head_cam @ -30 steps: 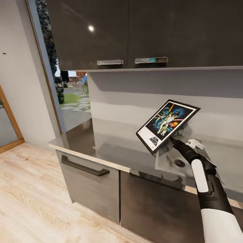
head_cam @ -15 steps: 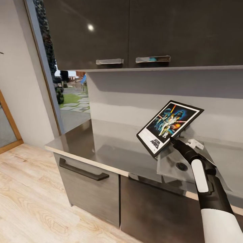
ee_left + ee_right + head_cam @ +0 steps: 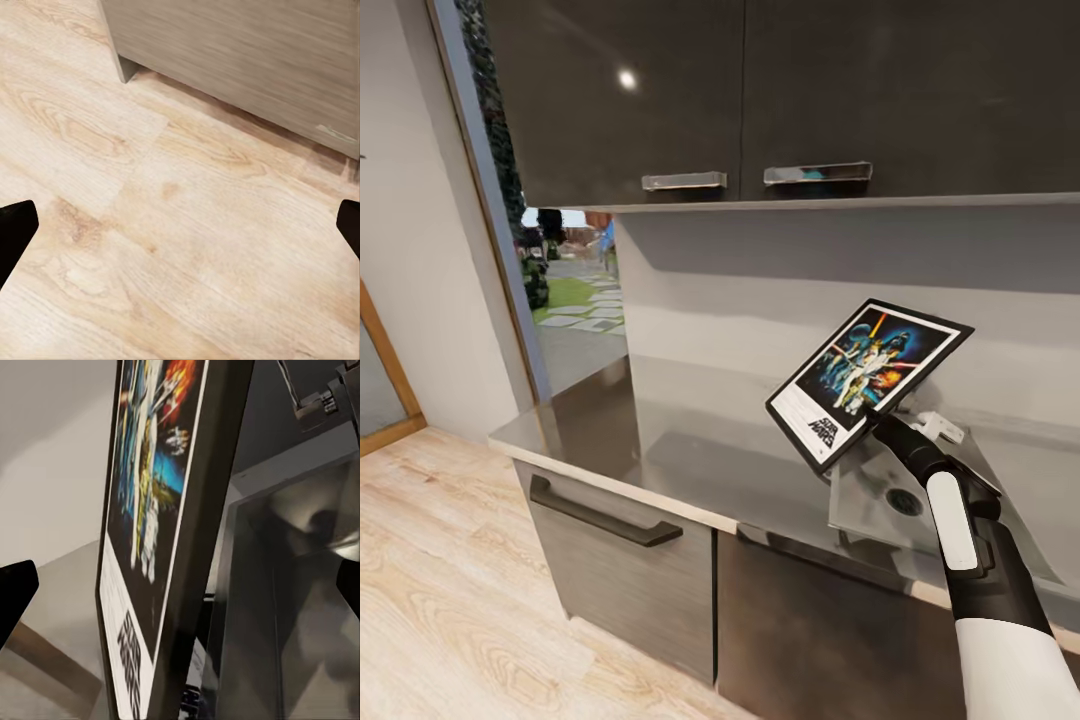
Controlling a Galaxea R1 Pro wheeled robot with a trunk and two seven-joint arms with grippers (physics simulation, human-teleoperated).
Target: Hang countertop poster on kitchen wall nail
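Poster (image 3: 868, 380): tilted on kitchen countertop (image 3: 690, 440) by sink edge | right gripper (image 3: 876, 418): open around its lower rim | left gripper (image 3: 180, 225): spread wide, empty | pickup and hanging on nail pending

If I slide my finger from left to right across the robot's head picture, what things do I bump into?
Wooden floor → drawer's dark bar handle → poster → sink drain → right arm's white forearm.
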